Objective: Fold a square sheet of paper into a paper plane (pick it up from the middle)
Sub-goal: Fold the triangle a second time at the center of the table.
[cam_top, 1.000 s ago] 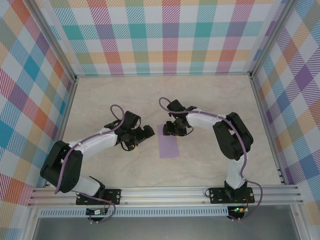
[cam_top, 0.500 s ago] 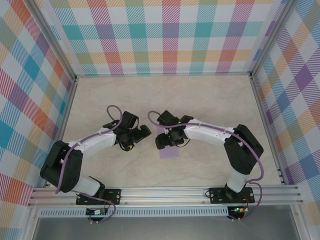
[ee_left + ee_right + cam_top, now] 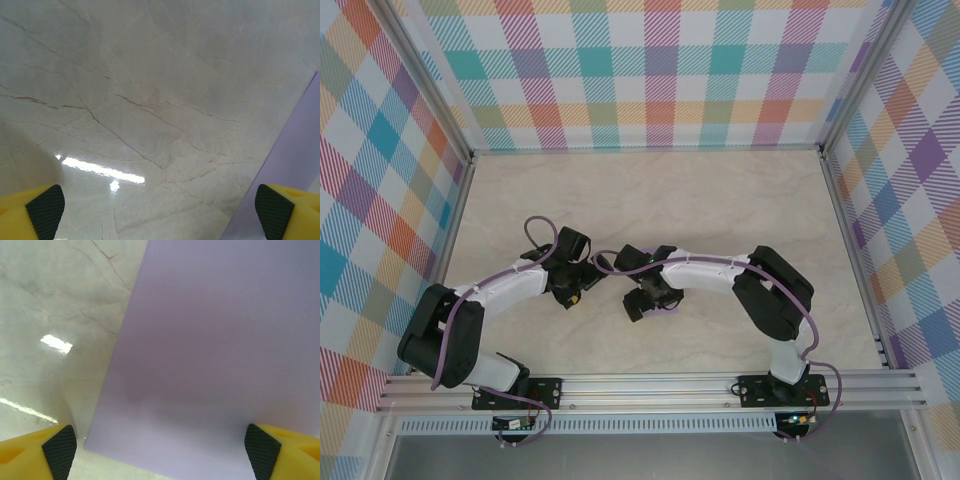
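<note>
The lavender sheet of paper point(image 3: 215, 355) lies flat on the marble table, and its near-left corner shows in the right wrist view. My right gripper point(image 3: 160, 450) hovers low over it, open, with its left finger past the edge of the sheet, its right finger over the paper and nothing held. In the top view my right gripper point(image 3: 642, 298) covers the paper. My left gripper point(image 3: 588, 279) is just to the left of it, open over bare table. In the left wrist view the paper point(image 3: 295, 165) shows as a strip by the right fingertip point(image 3: 272, 212), and my left gripper point(image 3: 160, 212) holds nothing.
Checked cloth walls point(image 3: 650, 70) and an aluminium frame point(image 3: 650, 385) enclose the marble table point(image 3: 740, 200). The two wrists sit close together at the table's centre.
My right gripper has swung left and towards the near edge, over the paper, and its jaws have widened. The left gripper has drawn back slightly to the left and stays open.
</note>
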`<move>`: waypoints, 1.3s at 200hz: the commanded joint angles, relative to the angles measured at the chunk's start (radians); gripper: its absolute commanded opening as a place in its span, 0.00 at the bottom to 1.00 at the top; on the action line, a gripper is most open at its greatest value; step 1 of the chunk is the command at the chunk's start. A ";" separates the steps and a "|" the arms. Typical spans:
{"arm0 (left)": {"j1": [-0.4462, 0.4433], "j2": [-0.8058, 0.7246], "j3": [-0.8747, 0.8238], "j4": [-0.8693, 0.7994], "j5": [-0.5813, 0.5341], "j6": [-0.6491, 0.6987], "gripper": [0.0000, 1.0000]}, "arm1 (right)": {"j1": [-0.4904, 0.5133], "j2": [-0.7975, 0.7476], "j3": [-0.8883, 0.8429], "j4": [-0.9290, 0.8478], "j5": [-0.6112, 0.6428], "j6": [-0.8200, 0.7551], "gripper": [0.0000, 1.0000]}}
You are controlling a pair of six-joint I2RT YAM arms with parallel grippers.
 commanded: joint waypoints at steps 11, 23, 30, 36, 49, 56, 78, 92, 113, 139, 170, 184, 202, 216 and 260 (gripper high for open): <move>0.016 -0.016 -0.006 -0.029 -0.004 -0.005 1.00 | 0.005 0.065 0.019 -0.057 0.047 0.008 0.88; 0.016 -0.014 -0.005 -0.031 -0.003 -0.006 1.00 | 0.004 0.070 0.012 -0.047 0.040 0.008 0.87; 0.016 -0.015 -0.005 -0.031 -0.003 -0.005 1.00 | 0.004 0.068 0.005 -0.038 0.032 0.006 0.85; 0.016 -0.014 -0.005 -0.031 -0.002 -0.004 1.00 | 0.005 0.065 0.000 -0.031 0.025 0.003 0.84; 0.017 -0.014 -0.005 -0.034 -0.002 -0.003 1.00 | 0.001 0.056 -0.013 -0.015 0.004 0.001 0.83; 0.017 -0.014 -0.004 -0.034 -0.001 -0.003 1.00 | -0.003 0.051 -0.020 -0.003 -0.009 0.000 0.82; 0.016 -0.016 -0.003 -0.036 -0.002 -0.001 1.00 | -0.021 0.035 -0.038 0.018 -0.062 -0.002 0.79; 0.017 -0.016 -0.001 -0.034 0.002 0.001 1.00 | -0.039 0.019 -0.043 0.023 -0.112 -0.002 0.78; 0.017 -0.015 -0.002 -0.031 0.005 0.001 1.00 | -0.056 -0.004 -0.060 0.047 -0.160 -0.004 0.81; 0.017 -0.011 0.002 -0.029 0.011 0.002 1.00 | -0.075 -0.011 -0.070 0.050 -0.184 -0.005 0.82; 0.017 -0.010 0.003 -0.030 0.012 0.003 1.00 | -0.084 -0.009 -0.076 0.045 -0.173 -0.008 0.82; 0.017 -0.009 0.002 -0.029 0.014 0.003 1.00 | -0.087 -0.009 -0.080 0.048 -0.178 -0.011 0.82; 0.017 -0.008 0.002 -0.026 0.017 0.005 1.00 | -0.091 -0.006 -0.085 0.049 -0.183 -0.018 0.83; 0.017 -0.007 0.002 -0.027 0.018 0.007 1.00 | -0.097 -0.003 -0.088 0.052 -0.198 -0.023 0.84; 0.017 -0.007 0.001 -0.024 0.019 0.008 1.00 | -0.109 -0.002 -0.094 0.049 -0.197 -0.023 0.83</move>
